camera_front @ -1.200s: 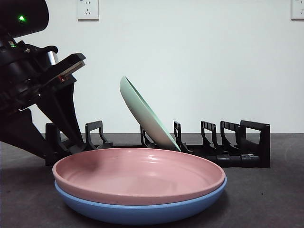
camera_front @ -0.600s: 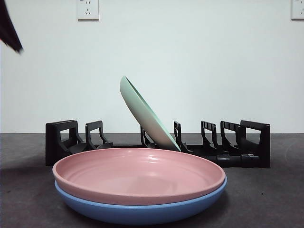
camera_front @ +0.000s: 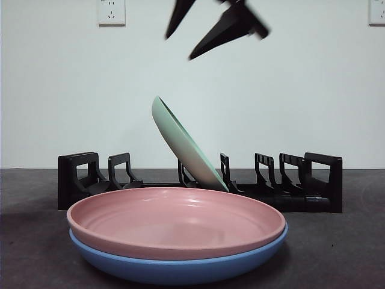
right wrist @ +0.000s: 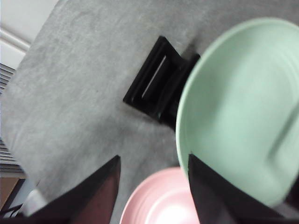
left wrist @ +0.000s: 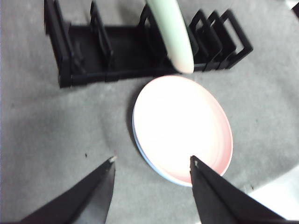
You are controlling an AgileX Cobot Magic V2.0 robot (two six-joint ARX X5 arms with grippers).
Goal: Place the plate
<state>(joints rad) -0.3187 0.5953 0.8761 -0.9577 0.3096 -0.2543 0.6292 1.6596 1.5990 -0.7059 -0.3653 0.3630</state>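
Observation:
A pale green plate [camera_front: 183, 144] leans tilted in the black rack [camera_front: 78, 174], near its middle. A pink plate [camera_front: 174, 220] lies stacked on a blue plate [camera_front: 180, 268] in front of the rack. My right gripper [camera_front: 180, 48] hangs open and empty above the green plate, apart from it. In the right wrist view the green plate [right wrist: 243, 112] shows large just beyond the open right gripper [right wrist: 154, 157], with the pink plate [right wrist: 159, 200] below. My left gripper [left wrist: 153, 159] is open and empty, high over the table, looking down on the pink plate [left wrist: 182, 126], the rack [left wrist: 88, 60] and the green plate [left wrist: 173, 32].
The rack has several free slots on both sides of the green plate. A white wall with two sockets [camera_front: 111, 12] stands behind. The dark grey tabletop [camera_front: 337, 253] spreads around the stacked plates.
The arm at the left rose out of the front view. A gripper has come in at the top middle, above the green plate. The plates have not moved.

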